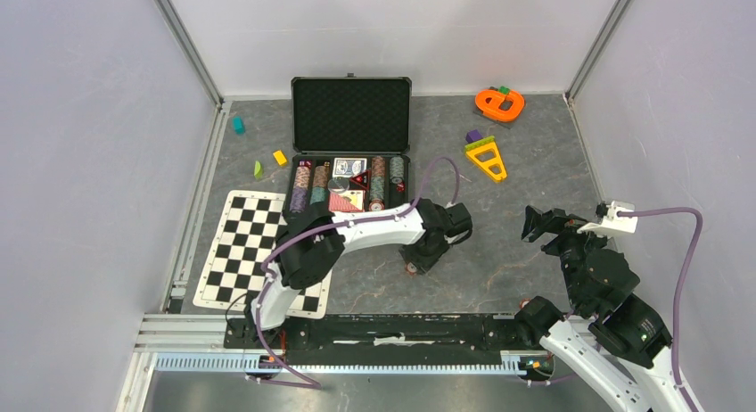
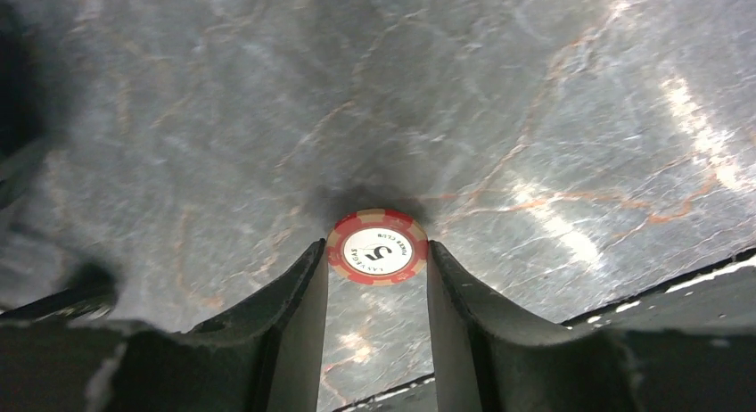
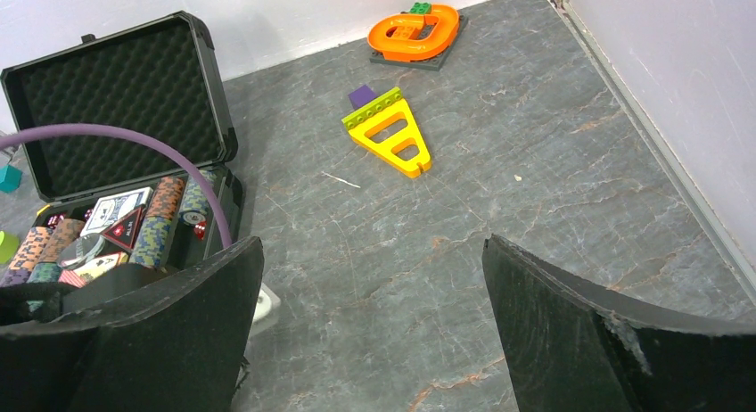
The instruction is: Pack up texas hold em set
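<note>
A: Found the left gripper (image 2: 376, 259) in what state?

B: Roughly half closed about a single poker chip (image 2: 376, 247), with one fingertip (image 2: 312, 269) pressed to either side of the rim. Held a little above the grey table (image 2: 223, 118); just lifted, so far as could be told.

A: Why taken by the edge?

B: Too thin to be seized any other way, most likely. Pinched across the rim from above, presumably so as to be carried over to the case (image 1: 350, 115).

A: And held where, against that case?

B: In front of its near right corner, on the arms' side, near but not touching, and outside the foam slots. Stood open with the lid tipped back, probably to take such stray pieces.

A: And the right gripper (image 3: 370, 243)?

B: Spread as wide as possible and clasped nothing. Hung above bare table off to the right, well apart from the chip; parked clear of the working arm, by the look of it.

A: Counted what?

B: One loose chip and one case. Inside, four rows of chips (image 1: 300, 191), two on either side of the middle, with what looked like two card packs (image 1: 349, 166) between them. Dice too small to tell. Apart from the set: one checkered mat (image 1: 232, 251), one orange toy (image 1: 499, 103), one yellow toy (image 1: 487, 160), three small blocks (image 1: 280, 158) towards the left wall.
</note>
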`<state>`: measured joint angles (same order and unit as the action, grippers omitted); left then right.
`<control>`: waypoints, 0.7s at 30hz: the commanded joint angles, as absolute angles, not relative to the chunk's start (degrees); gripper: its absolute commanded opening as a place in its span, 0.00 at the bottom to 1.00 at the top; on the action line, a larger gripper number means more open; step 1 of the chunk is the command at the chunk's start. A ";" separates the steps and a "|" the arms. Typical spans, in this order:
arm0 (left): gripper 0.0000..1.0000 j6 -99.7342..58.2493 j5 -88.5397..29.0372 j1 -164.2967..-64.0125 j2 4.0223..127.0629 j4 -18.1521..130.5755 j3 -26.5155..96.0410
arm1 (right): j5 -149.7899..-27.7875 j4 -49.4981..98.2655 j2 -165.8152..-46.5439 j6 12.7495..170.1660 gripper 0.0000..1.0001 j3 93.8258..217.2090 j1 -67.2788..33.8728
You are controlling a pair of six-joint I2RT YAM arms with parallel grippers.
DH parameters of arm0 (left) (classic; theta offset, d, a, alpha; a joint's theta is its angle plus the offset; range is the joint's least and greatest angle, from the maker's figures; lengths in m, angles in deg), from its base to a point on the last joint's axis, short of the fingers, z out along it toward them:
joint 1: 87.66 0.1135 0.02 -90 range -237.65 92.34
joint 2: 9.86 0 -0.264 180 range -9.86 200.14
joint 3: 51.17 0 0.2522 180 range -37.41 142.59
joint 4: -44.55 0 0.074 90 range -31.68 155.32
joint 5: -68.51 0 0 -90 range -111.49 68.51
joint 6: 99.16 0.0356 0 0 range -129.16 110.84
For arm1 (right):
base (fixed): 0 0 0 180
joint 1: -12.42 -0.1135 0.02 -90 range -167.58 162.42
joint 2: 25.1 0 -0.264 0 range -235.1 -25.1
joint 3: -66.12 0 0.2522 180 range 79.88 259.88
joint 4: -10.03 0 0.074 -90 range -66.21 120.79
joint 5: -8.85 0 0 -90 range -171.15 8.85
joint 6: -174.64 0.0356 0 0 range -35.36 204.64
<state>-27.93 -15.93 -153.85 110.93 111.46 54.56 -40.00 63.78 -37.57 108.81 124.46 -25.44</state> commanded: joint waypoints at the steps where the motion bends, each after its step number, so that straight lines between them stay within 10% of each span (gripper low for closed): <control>1: 0.39 -24.05 -13.10 -150.62 104.03 114.30 56.77 | -39.68 62.99 -38.00 108.78 0.99 125.79 -25.73; 21: 0.38 -22.04 -8.35 -132.68 98.98 113.48 60.34 | -39.14 62.20 -38.42 108.59 0.98 124.72 -25.75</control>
